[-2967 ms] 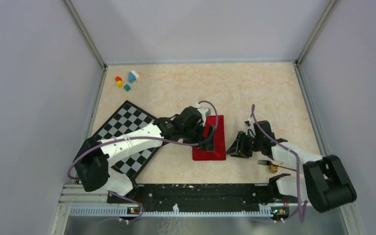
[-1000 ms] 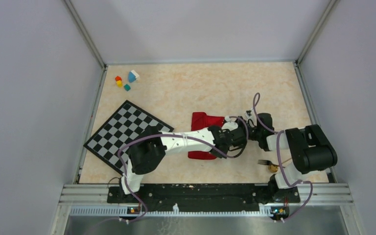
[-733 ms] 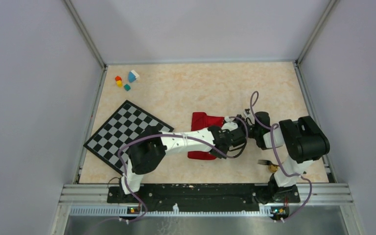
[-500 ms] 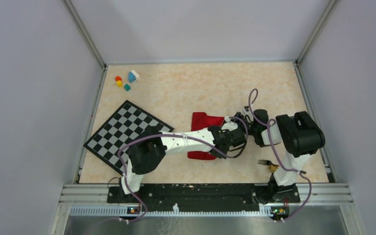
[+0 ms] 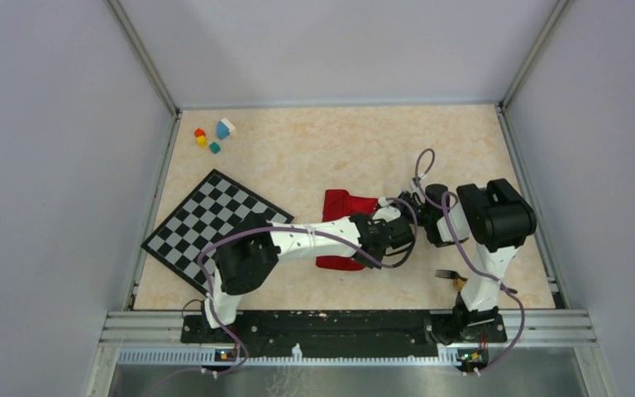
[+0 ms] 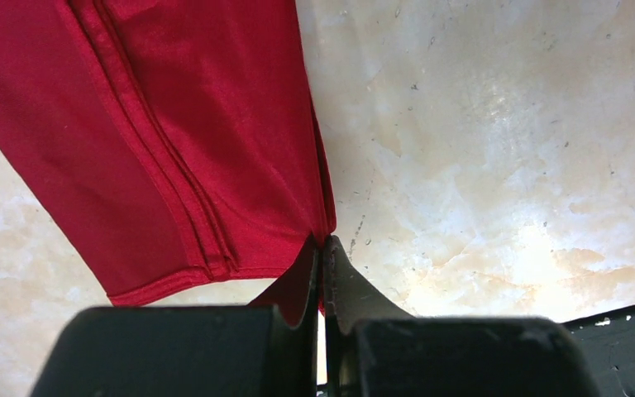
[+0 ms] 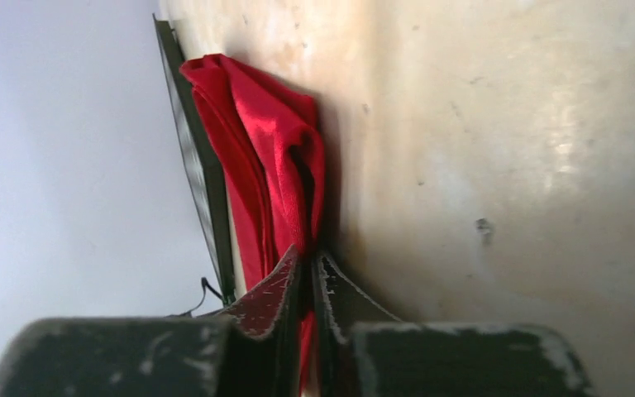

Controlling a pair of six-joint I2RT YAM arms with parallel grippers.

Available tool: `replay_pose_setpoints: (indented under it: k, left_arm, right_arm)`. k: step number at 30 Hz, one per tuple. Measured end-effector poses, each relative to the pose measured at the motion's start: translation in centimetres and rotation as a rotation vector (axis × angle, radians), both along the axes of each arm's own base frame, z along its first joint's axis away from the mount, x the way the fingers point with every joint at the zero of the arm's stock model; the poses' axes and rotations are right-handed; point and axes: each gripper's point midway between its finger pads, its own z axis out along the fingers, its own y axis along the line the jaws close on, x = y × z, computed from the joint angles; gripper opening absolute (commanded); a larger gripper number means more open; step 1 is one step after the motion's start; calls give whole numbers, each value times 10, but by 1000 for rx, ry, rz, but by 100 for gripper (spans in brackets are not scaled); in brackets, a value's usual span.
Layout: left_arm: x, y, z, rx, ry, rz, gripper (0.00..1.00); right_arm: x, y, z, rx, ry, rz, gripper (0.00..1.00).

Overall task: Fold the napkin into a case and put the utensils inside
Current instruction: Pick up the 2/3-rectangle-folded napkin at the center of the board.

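Left jaws, right jaws: each pinched on folded napkin [image 6: 174, 149] edge, lying on surface [image 6: 504, 165]; fork [image 5: 446, 274] apart.

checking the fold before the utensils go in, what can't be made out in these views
- Top view: the left arm covers the napkin's right side and both pinch points.
- Top view: the fork and spoon are tiny, the spoon partly behind the right arm.
- Left wrist view: the napkin runs off the top edge.
- Right wrist view: how many layers the right fingers pinch is unclear.
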Motion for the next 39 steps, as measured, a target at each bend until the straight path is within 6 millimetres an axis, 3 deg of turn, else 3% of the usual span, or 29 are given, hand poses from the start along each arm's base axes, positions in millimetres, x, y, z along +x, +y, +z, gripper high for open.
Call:
replay_pose_setpoints:
  k: [1, 2, 5, 6, 8, 10, 13, 15, 17, 20, 22, 25, 29, 35, 39]
  left_arm:
    - [0, 0, 0, -3, 1, -2, 0]
    - [-1, -1, 0, -9, 3, -5, 7]
    - [-2, -6, -1, -32, 19, -23, 54]
    - [-5, -9, 0, -51, 35, -26, 64]
    - [-8, -14, 6, -87, 55, -45, 73]
    - [-11, -19, 22, -172, 84, -53, 74]
    - [-1, -16, 56, -344, 117, -41, 70]
    - [26, 1, 82, -482, 105, 24, 67]
    - [70, 32, 108, -611, 48, 140, 66]
    - [119, 62, 125, -713, -27, 264, 62]
    - [134, 65, 124, -749, -29, 290, 54]
    - [144, 54, 111, -778, 1, 285, 38]
    - [155, 44, 71, -761, 80, 288, 16]
    - [175, 44, 8, -751, 186, 333, 3]
    - [183, 43, -16, -755, 217, 352, 0]
  right_arm:
    - [1, -1, -3, -5, 1, -5, 0]
    - [1, -1, -6, -6, 4, -9, 0]
    - [2, 1, -4, 13, -8, -1, 0]
    - [2, 0, -4, 14, -11, 0, 0]
    - [2, 1, -3, 13, -18, 5, 0]
    - [1, 1, -4, 9, -27, 17, 0]
    - [-1, 2, -4, 1, -29, 46, 0]
    - [-1, 2, -6, -20, -31, 64, 0]
    - [4, 0, -5, -52, -55, 74, 0]
    - [12, -6, -3, -109, -72, 84, 0]
    - [18, -12, -1, -148, -85, 87, 0]
    - [24, -19, 1, -197, -95, 92, 0]
    - [32, -26, 1, -272, -98, 107, 0]
    - [37, -34, 1, -356, -91, 126, 0]
    - [38, -34, 4, -400, -83, 139, 0]
